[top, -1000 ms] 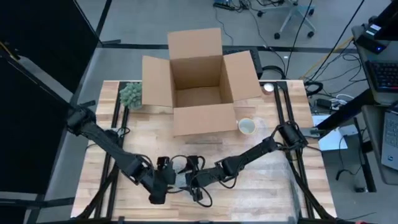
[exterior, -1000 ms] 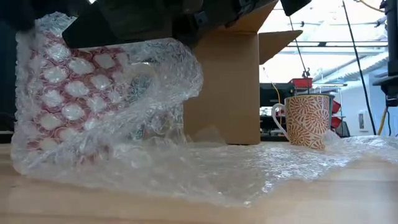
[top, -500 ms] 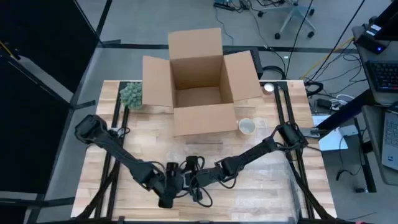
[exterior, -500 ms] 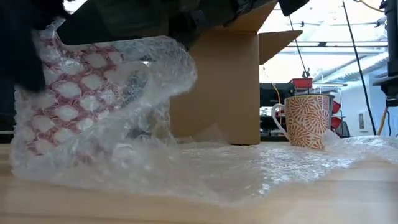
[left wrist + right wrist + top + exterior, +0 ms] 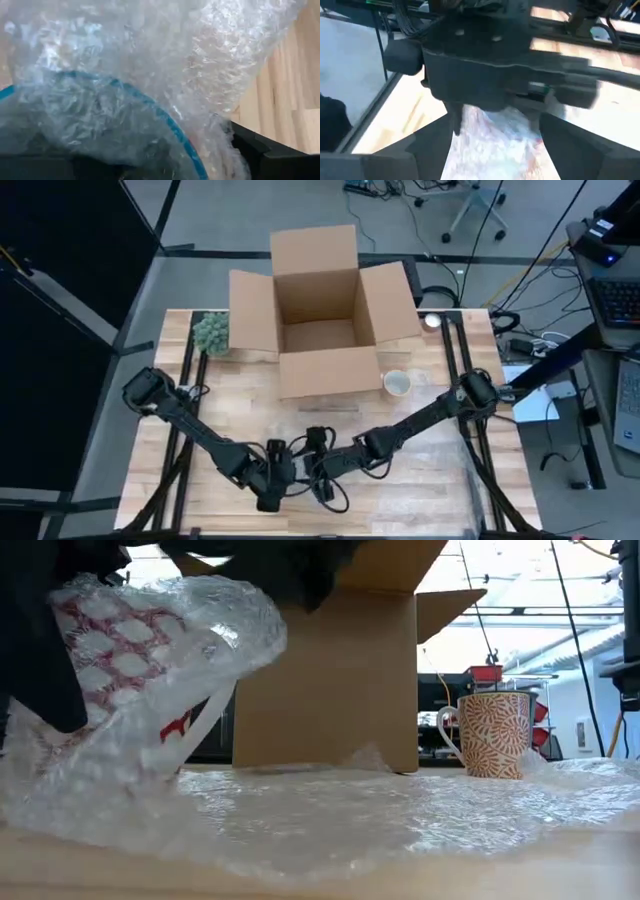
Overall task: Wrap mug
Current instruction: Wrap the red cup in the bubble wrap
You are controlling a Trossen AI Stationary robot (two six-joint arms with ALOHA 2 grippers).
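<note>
Two robot arms meet over the near middle of the desk (image 5: 400, 440), where the left hand (image 5: 272, 480) and the right hand (image 5: 318, 470) close in from either side on a mug (image 5: 120, 650) bundled in bubble wrap (image 5: 330, 810). In the low view the red-and-white patterned mug sits tilted inside the clear wrap, lifted off the wood, with dark parts of the arms above it and beside it. The rest of the sheet spreads flat across the desk away from the hands. The left wrist camera is filled with wrap, a blue rim curving beneath it and one dark finger (image 5: 270, 155) at the edge; whether that hand is pinching the sheet cannot be told. The right wrist camera shows the other arm's dark body just ahead and the wrapped bundle between its own fingers (image 5: 395, 155), which stand apart on either side of it. Beyond both hands stands an open cardboard box (image 5: 322, 315), with a second patterned mug (image 5: 492, 734) beside it and a small green plant (image 5: 211, 333) at its other side.
</note>
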